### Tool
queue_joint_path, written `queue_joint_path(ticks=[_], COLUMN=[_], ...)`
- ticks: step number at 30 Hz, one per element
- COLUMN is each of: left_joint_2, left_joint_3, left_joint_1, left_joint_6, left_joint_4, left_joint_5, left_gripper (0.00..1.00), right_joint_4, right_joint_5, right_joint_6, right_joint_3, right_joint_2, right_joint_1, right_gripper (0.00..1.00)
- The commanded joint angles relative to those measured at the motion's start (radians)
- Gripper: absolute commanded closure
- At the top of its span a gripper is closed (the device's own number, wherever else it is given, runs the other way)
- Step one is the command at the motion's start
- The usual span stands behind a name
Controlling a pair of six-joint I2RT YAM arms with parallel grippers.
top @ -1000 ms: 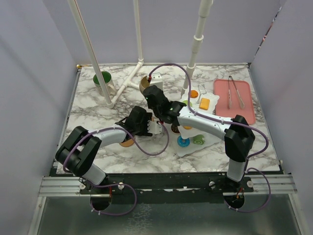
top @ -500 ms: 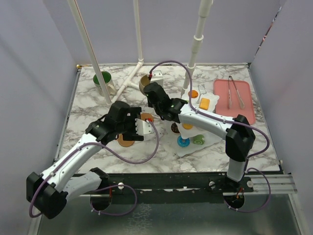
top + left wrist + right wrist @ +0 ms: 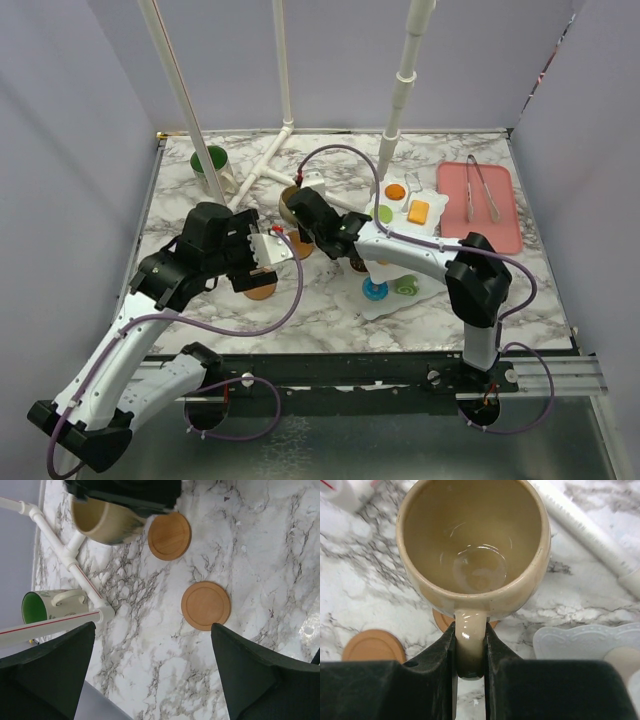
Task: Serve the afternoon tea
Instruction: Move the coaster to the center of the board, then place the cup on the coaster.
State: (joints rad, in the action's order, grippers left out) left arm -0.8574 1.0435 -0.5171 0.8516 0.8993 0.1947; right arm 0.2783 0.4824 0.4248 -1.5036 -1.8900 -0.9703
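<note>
Left of the white three-tier stand (image 3: 430,288), the left claw (image 3: 272,248) is hanging wide open and empty above the near wooden coaster (image 3: 205,605) on the marble worktop (image 3: 330,325). Just beyond, closer to the stand, the right claw (image 3: 470,650) is clenching the tan mug (image 3: 472,550) by its handle, beside the far wooden coaster (image 3: 169,535). The green-lined mug (image 3: 210,160) is standing far left of the stand, at the back.

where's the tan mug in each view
top external: the tan mug is left of centre, at the end of the right arm.
left wrist: top left, lying sideways in the picture, mouth facing left.
right wrist: fills the upper middle, seen from above, with the right gripper shut on its handle.
shared landmark: the wooden coaster lying apart from the mug.
</note>
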Motion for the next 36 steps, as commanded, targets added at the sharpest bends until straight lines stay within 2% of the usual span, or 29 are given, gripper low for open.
queue_joint_path(ticks=[1,13,25,26,27,30,36], left_joint_2=[-0.023,-0.095,-0.130,-0.128,-0.127,-0.131,-0.145], left_joint_3=[0.091,0.140,0.132,0.133,0.133,0.140,0.175], left_joint_1=[0.004,0.056,0.122,0.124,0.125,0.129,0.135], left_joint_6=[-0.117,-0.266,-0.311,-0.313,-0.318,-0.333,-0.366], left_joint_4=[0.031,-0.063,-0.153,-0.158,-0.162,-0.172,-0.177], left_joint_5=[-0.018,-0.054,-0.089,-0.096,-0.100,-0.114,-0.118], left_gripper=[0.01,0.01,0.01,0.01,0.01,0.01,0.01], right_joint_4=[-0.048,-0.036,0.013,0.014,0.011,-0.019,-0.048], right_joint_5=[-0.032,-0.037,0.019,0.022,0.028,0.059,0.116], right_joint_6=[0.042,0.049,0.070,0.073,0.074,0.069,0.066], right_joint_3=[0.030,0.052,0.086,0.092,0.101,0.138,0.184], right_joint_2=[-0.032,-0.068,-0.101,-0.099,-0.092,-0.060,-0.005], right_joint_1=[-0.016,-0.058,-0.101,-0.106,-0.112,-0.132,-0.157], right_gripper=[1.00,0.99,1.00,0.98,0.87,0.65,0.50])
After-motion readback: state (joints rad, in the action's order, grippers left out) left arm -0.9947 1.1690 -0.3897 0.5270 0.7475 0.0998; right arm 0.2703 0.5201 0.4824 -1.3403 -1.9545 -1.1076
